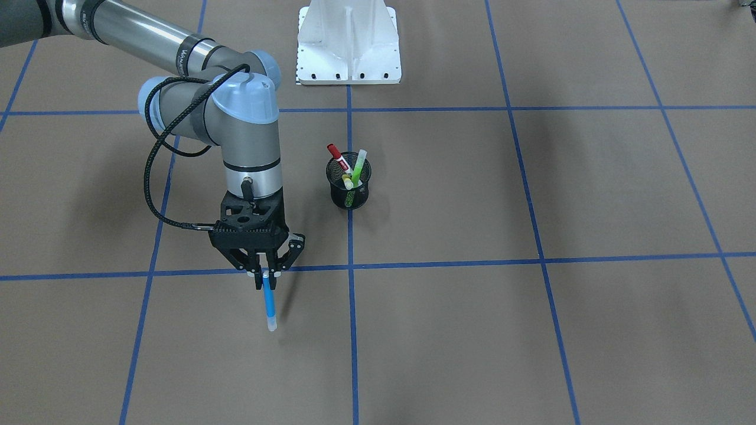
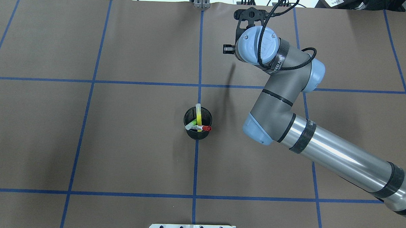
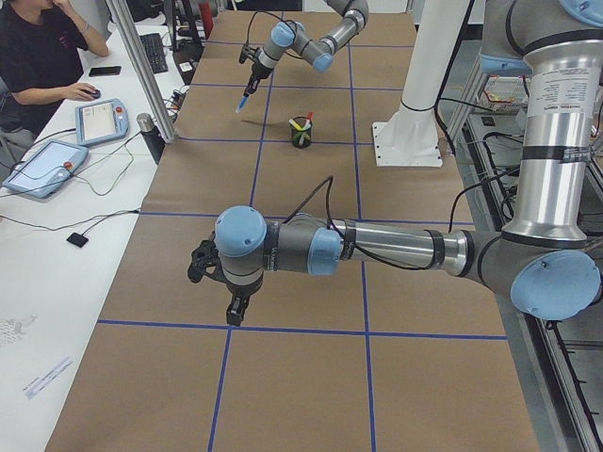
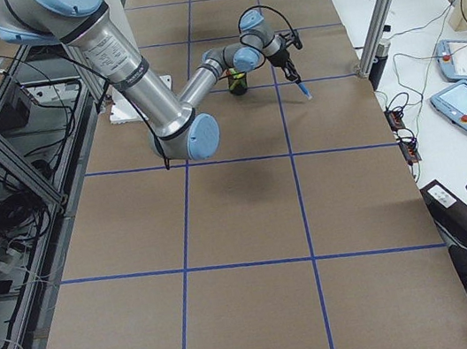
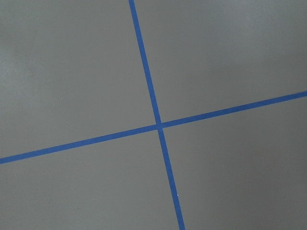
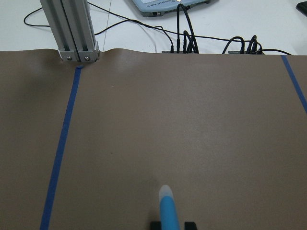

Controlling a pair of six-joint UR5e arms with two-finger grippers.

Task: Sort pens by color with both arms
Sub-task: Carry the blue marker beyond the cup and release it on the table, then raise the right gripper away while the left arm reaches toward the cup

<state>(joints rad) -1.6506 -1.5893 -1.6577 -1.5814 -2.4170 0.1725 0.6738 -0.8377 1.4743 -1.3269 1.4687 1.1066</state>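
Your right black two-finger pincer (image 1: 265, 273) grasps the slim blue marker (image 1: 269, 302), whose long axis hangs nearly upright below it, tip toward the brown surface (image 1: 449, 336).

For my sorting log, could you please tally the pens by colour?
Blue pen: 1
Red-capped pen: 1
Green pen: 1
Yellow pen: 1
Total: 4
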